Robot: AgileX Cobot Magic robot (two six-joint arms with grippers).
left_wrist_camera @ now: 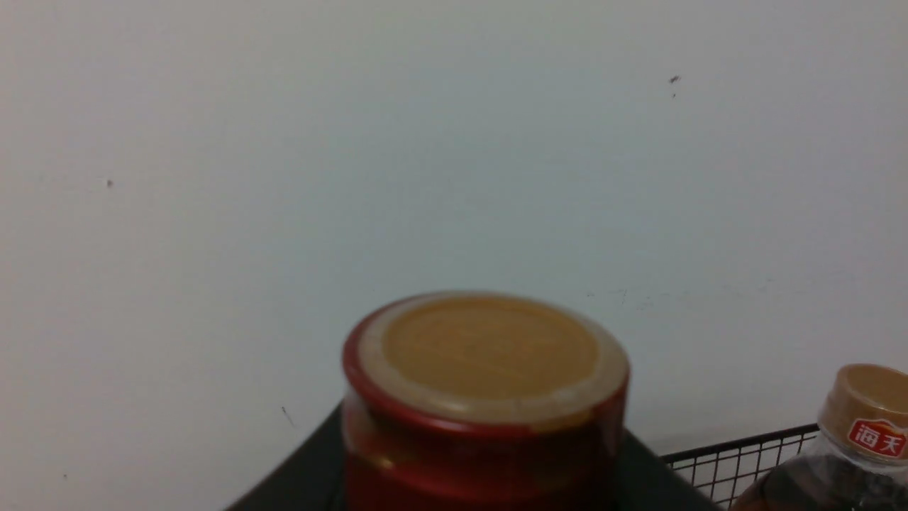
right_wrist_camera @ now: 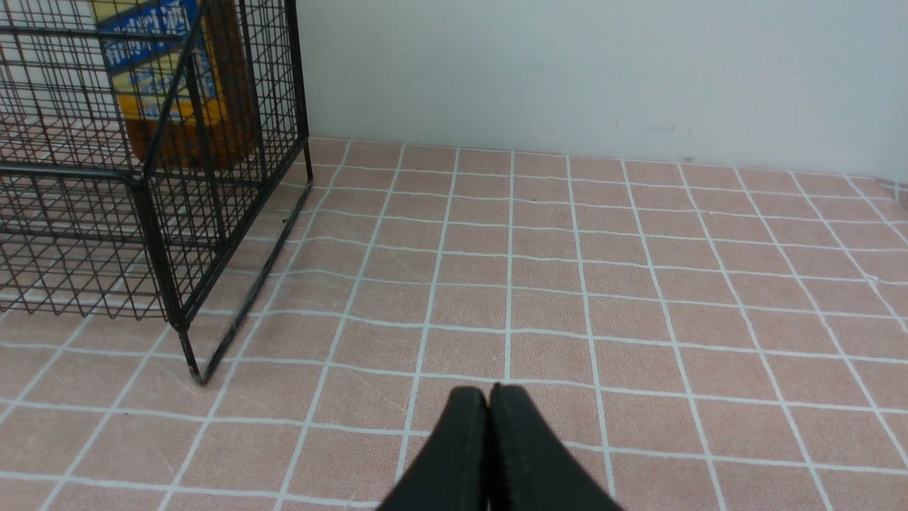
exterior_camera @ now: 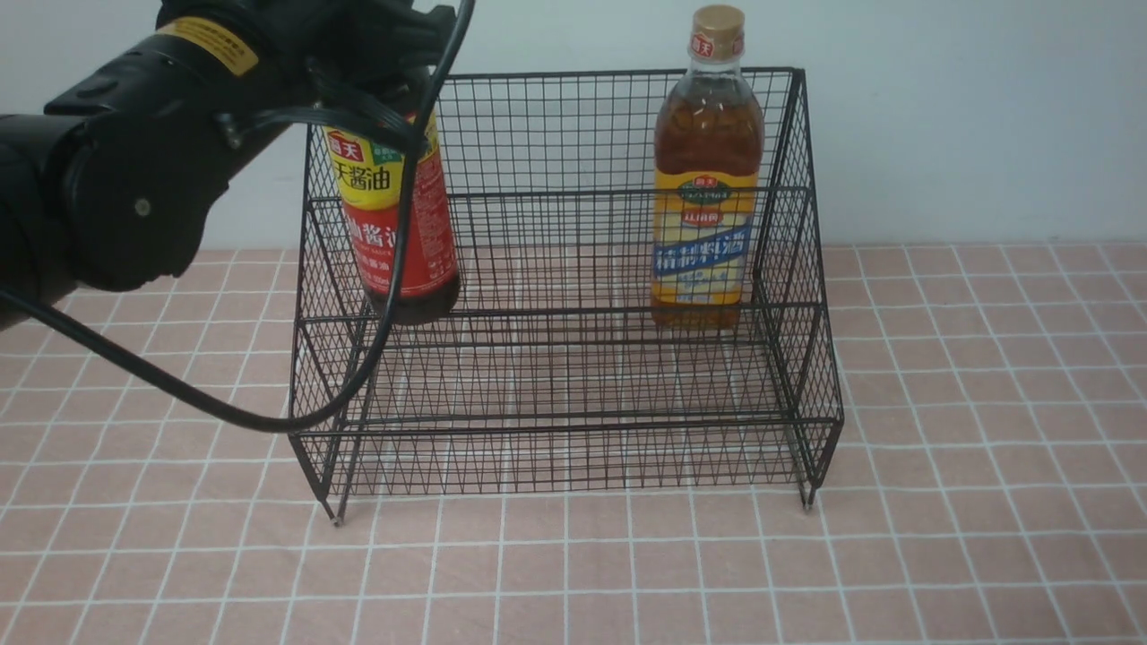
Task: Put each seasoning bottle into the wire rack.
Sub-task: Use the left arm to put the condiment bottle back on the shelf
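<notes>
The dark soy-sauce bottle (exterior_camera: 399, 233), with a red and yellow label, is at the left end of the wire rack (exterior_camera: 556, 421). It leans slightly, and its base is level with the front rail of the upper tier. Whether the base rests on the mesh or hangs just above it cannot be told. The left gripper (exterior_camera: 385, 76) is clamped on the bottle's top end. In the left wrist view the tan-topped red cap (left_wrist_camera: 486, 362) fills the lower middle, with dark gripper parts on either side of it. The taller amber bottle (exterior_camera: 708, 206), with a yellow and blue label and a tan cap, stands upright on the same upper tier at the rack's right end, well apart from the first bottle. Its cap rises above the rack's top rail. The lower front tier holds nothing. The rack sits on its small feet near the back edge of the pink tiled table (exterior_camera: 986, 403), close to the pale wall (exterior_camera: 941, 116). A black cable (exterior_camera: 179, 394) loops down from the left arm across the rack's front left corner. The right gripper (right_wrist_camera: 489, 426) hovers low over bare tiles to the right of the rack, its jaws pressed together with nothing between them.
</notes>
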